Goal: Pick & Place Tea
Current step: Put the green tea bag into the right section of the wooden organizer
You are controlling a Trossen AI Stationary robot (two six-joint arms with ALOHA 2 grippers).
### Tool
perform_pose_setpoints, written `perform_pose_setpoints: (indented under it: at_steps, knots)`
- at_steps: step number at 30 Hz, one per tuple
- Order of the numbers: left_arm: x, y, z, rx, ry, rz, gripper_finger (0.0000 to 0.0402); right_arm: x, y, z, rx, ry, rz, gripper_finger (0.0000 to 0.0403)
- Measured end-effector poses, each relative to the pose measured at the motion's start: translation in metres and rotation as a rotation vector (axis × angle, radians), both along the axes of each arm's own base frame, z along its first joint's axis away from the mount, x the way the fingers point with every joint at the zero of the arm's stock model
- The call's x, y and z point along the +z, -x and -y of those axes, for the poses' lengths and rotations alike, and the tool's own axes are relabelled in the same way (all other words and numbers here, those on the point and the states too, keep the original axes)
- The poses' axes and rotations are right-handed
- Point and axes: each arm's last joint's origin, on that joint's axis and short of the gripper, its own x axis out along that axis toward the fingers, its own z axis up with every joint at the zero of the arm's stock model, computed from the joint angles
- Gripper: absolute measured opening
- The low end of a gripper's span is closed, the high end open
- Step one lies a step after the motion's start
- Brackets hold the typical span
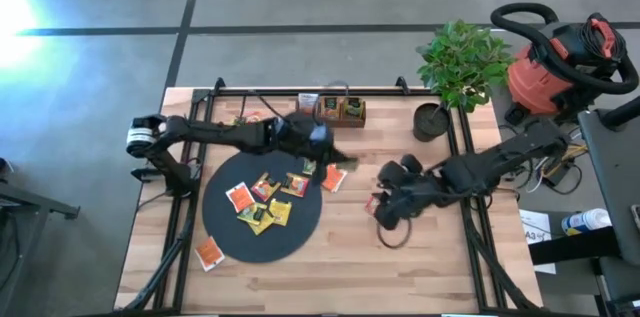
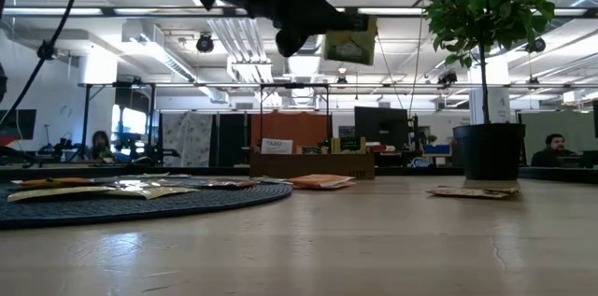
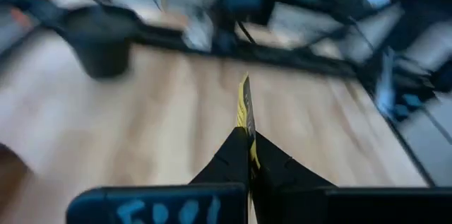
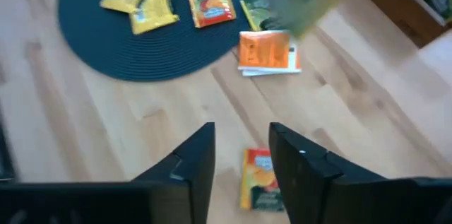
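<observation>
The tea is several small square packets, orange, yellow and green. Most of them lie on the black disc (image 1: pixel 262 219). My left gripper (image 1: pixel 336 154) reaches in from the table's left, past the disc's far right rim, shut on a yellow-green packet (image 2: pixel 350 44) high above the table. My right gripper (image 4: pixel 240 136) hovers open right of the disc, and an orange packet (image 4: pixel 258 179) lies flat on the wood below its fingers. Another orange packet (image 4: pixel 267 53) lies by the disc's rim. My left gripper pinches the yellow-green packet between its two fingers by one edge (image 3: pixel 248 128). The packet shows edge-on and sticks out forward past the fingertips (image 3: pixel 233 155). The fingers come nearly level from the table's left. The packet is lifted clear, its printed face toward the table's near side.
A brown wooden compartment tray (image 1: pixel 335 109) stands at the far edge, with a potted plant (image 1: pixel 455 62) at the far right. One orange packet (image 1: pixel 208 253) lies off the disc at its near left. Bare wood stretches along the near side (image 1: pixel 400 267).
</observation>
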Motion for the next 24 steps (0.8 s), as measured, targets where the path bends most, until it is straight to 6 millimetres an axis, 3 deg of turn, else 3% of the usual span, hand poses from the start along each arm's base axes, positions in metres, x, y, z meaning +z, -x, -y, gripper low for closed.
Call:
perform_pose_setpoints:
  at_steps: [7, 16, 20, 24]
  knots:
    - [-0.027, -0.018, -0.072, 0.164, -0.010, 0.074, 0.0000, 0.009, 0.025, -0.023, -0.044, 0.009, 0.086, 0.0149]
    - [-0.049, -0.051, -0.162, 0.191, 0.029, 0.017, 0.0000, 0.007, 0.032, -0.017, -0.101, 0.067, 0.052, 0.0127]
    - [-0.059, -0.057, -0.186, 0.174, 0.006, -0.063, 0.0000, 0.005, 0.033, -0.012, -0.154, 0.066, 0.028, 0.0119]
    - [-0.065, -0.057, -0.197, 0.162, 0.022, -0.078, 0.0000, 0.005, 0.036, -0.009, -0.193, 0.059, 0.013, 0.0113]
